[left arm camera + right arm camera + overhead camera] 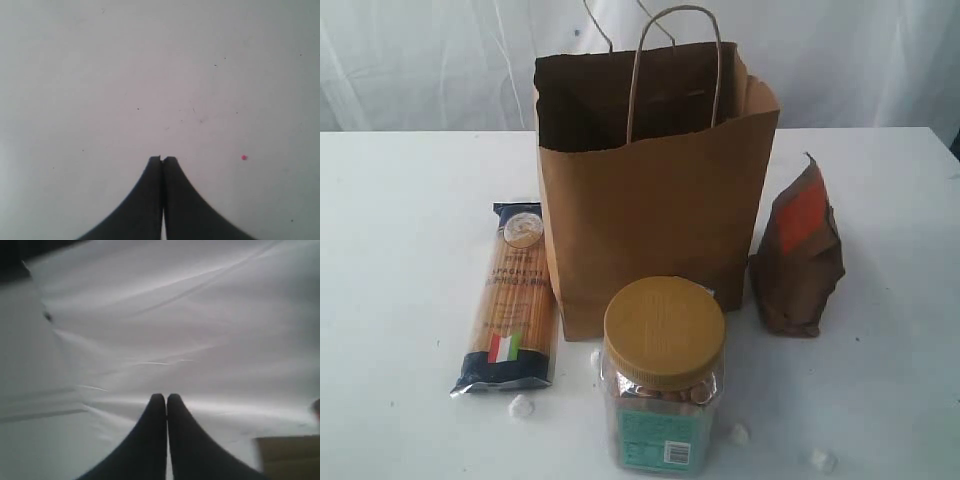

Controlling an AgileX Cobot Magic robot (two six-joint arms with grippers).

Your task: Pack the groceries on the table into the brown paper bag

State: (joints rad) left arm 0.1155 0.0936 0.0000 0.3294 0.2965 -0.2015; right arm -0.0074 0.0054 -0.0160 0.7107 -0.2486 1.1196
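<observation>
A tall brown paper bag (650, 220) of matte, creased kraft stands upright and open-mouthed at the middle of a plain white table (400, 300), its twisted paper handles (675, 60) looping above a jagged, folded rim. Just beside the bag's left base lies a long, flat spaghetti packet (512, 300), clear film over pale strands with dark ends and a small Italian flag on the near end. In front of the bag stands a clear plastic jar (662, 400), squarish with rounded shoulders, filled with pinkish-brown pieces, capped by a broad, ribbed yellow lid (664, 330) and carrying a teal label. To the right, apart from the bag, a crumpled brown pouch (800, 260) with an orange label stands upright, its top pinched to a point. A few small white lumps (522, 405) dot the near tabletop, and a white cloth (420, 60) hangs in soft folds behind. Neither arm appears in the exterior view. The left gripper (162, 159), two smooth black curved fingers pressed tip to tip with nothing between them, hangs over bare white tabletop marked by a pink speck (244, 157). The right gripper (166, 397) is likewise clenched on nothing, facing wrinkled white fabric, with a blurred tan patch (287, 455) nearby that cannot be identified.
</observation>
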